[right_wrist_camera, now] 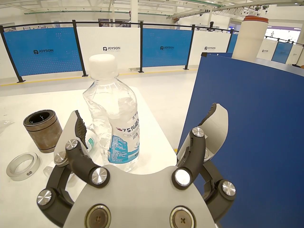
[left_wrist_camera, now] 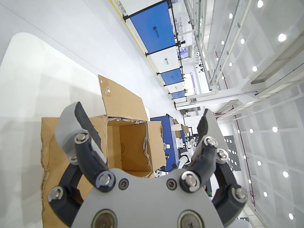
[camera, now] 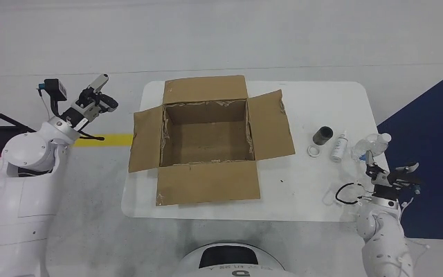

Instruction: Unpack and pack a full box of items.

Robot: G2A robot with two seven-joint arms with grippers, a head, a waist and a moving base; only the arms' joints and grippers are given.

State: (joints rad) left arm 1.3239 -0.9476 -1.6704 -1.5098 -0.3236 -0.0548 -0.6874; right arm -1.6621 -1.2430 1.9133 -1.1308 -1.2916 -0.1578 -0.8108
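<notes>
Overhead, the cardboard box [camera: 208,131] sits open and looks empty. The clear plastic bottle [camera: 370,147] stands near the table's [camera: 304,201] right edge.

From the left wrist, the left gripper [left_wrist_camera: 142,114] hangs spread apart beside the box [left_wrist_camera: 133,141].

From the right wrist, the right gripper [right_wrist_camera: 146,113] gapes just before the bottle [right_wrist_camera: 114,117]. It looks thin, dented and light, so grip its labelled waist gently. A steel bearing [right_wrist_camera: 41,129], ring [right_wrist_camera: 22,166] and small bottle [right_wrist_camera: 91,141] crowd one side.

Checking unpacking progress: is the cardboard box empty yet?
Empty: the cardboard box has its flaps spread, and the top view shows only bare bottom.
</notes>
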